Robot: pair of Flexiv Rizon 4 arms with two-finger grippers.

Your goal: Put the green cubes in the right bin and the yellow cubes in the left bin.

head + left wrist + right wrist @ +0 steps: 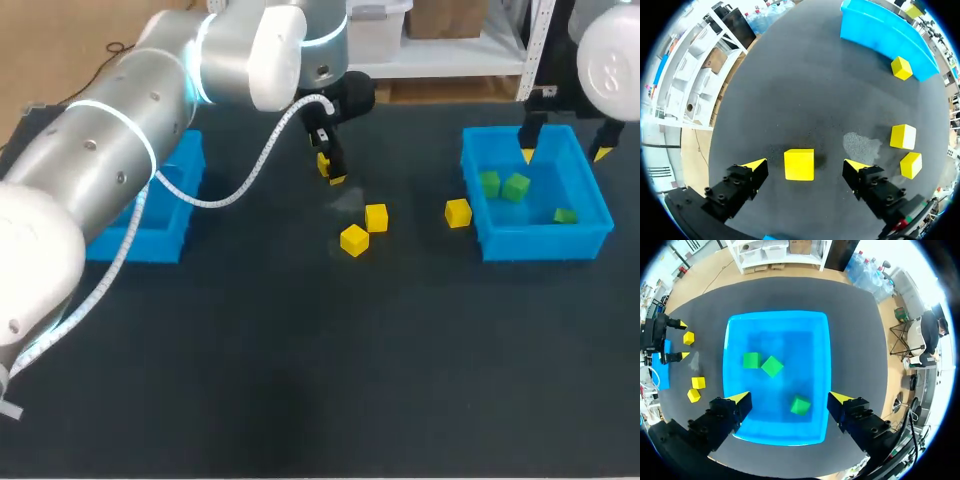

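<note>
Holds left gripper [805, 165] low over dark table [790, 75], fingers spread and empty, astride small yellow cube [799, 164]: dead centre between tips, touching neither, faces square to them. Holds right gripper [790, 398] released, empty, above blue plastic right bin [740, 330].

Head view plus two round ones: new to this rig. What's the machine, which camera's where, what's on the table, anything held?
Two robot arms with yellow-tipped two-finger grippers at a table. The head view looks down from above; each round picture is a wrist camera's. The left gripper stands open around a yellow cube; three more yellow cubes lie loose. The right gripper hangs open over the right bin, which holds three green cubes. Nothing is held.
</note>
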